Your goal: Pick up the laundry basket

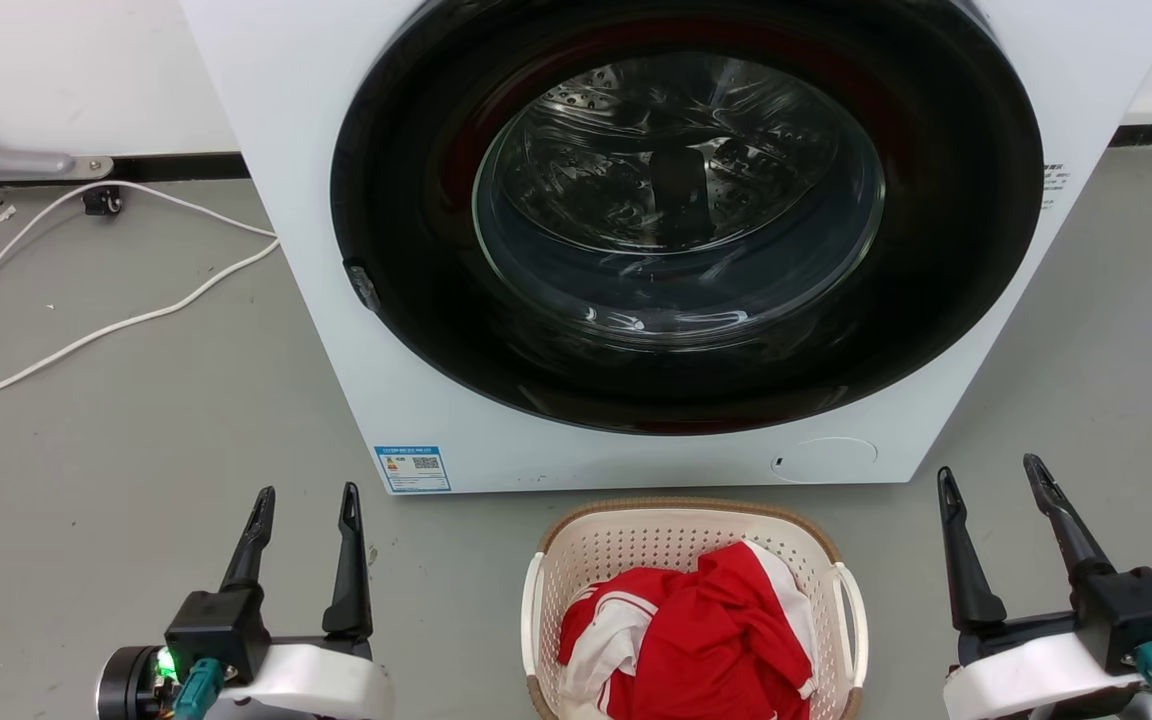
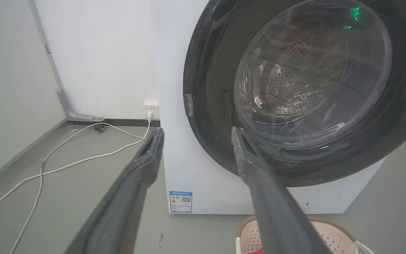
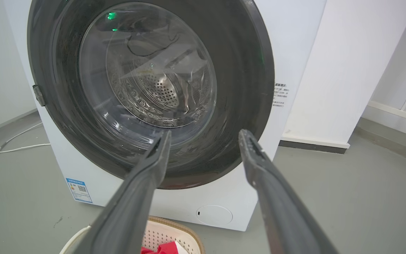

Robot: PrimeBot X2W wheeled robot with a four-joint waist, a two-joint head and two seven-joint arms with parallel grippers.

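One laundry basket [image 1: 626, 555] on the grey floor just in front of the single washing machine [image 1: 336, 400], between the two grippers and apart from each. Inside it one red-and-white garment [image 1: 716, 620]; at its sides two white loop handles [image 1: 532, 615]. Left gripper [image 1: 306, 495] and right gripper [image 1: 990, 470] both spread wide, fingers empty, pointing toward the machine's door.
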